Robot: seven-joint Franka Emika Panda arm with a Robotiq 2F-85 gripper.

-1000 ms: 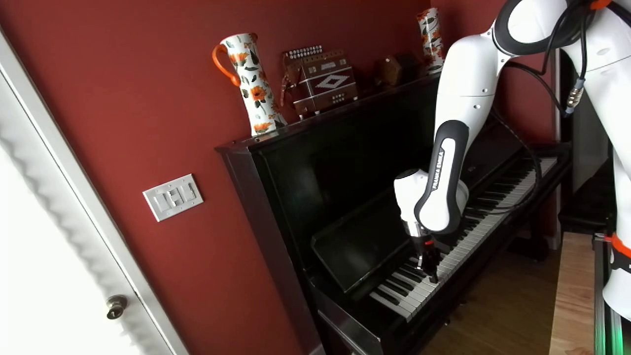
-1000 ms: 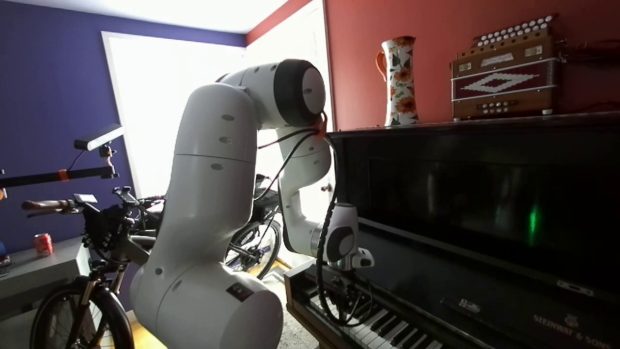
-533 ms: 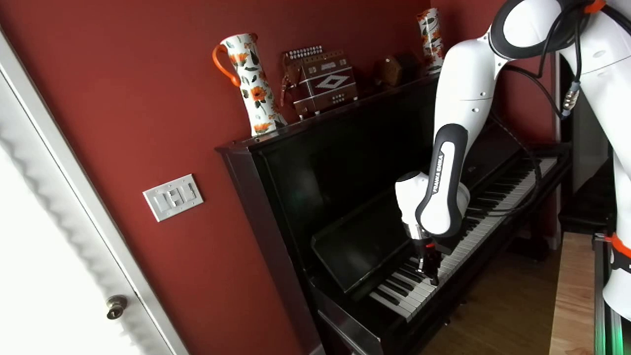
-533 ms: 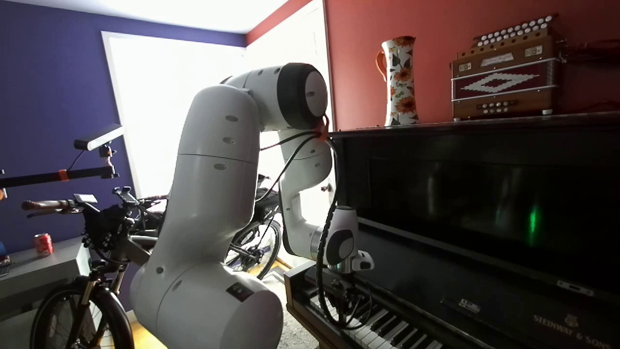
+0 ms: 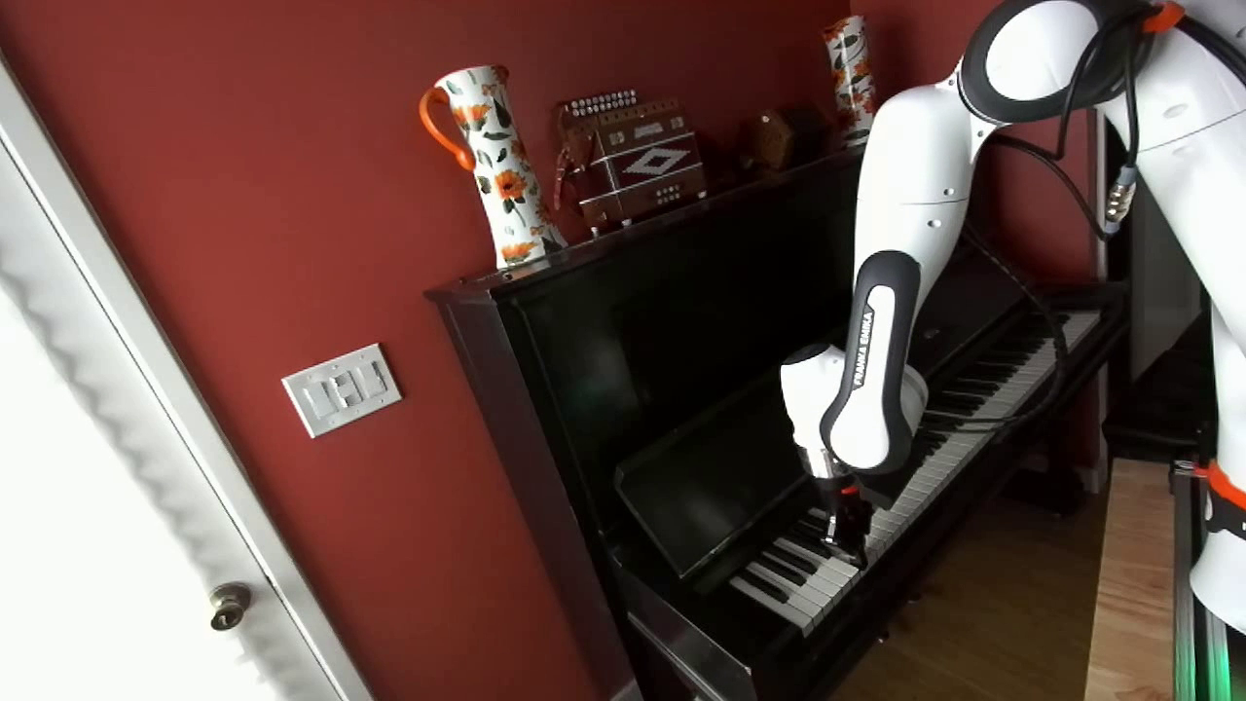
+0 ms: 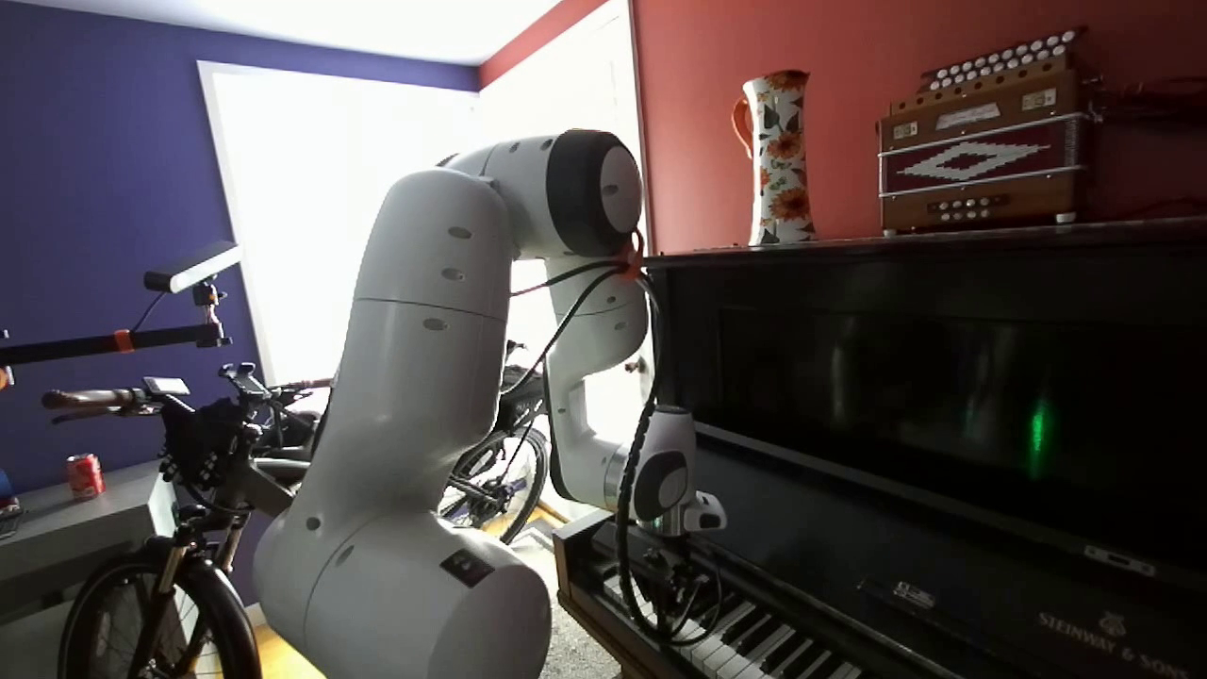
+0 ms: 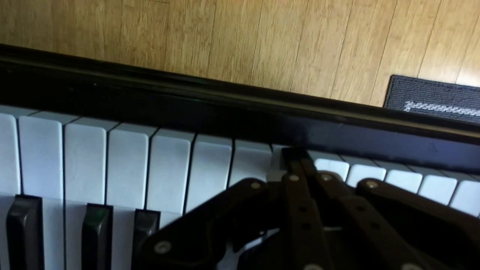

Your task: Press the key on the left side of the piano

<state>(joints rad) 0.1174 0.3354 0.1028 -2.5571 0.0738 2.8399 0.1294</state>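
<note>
The glossy black upright piano [image 5: 711,312] stands along the red wall; it also shows in an exterior view [image 6: 849,377]. Its white and black keys [image 5: 813,589] run from the near left end towards the back right. My gripper [image 5: 858,561] points down at the white keys in the left part of the keyboard. In the wrist view the gripper [image 7: 297,153] is shut and empty, its fingertips together at the front end of one white key. They look in contact with it; I cannot tell how far it is pressed. White keys [image 7: 127,161] lie on both sides.
The black front rail [image 7: 210,108] runs just beyond the fingertips, with wooden floor past it. A flowered jug [image 5: 501,170] and an accordion [image 5: 642,161] stand on the piano top. A cable [image 6: 626,528] hangs along the arm. Bicycles [image 6: 217,471] stand behind the arm.
The arm has lowered slightly, and the gripper has moved a little down towards the front ends of the white keys. The gripper looks shut throughout. The piano has not moved.
</note>
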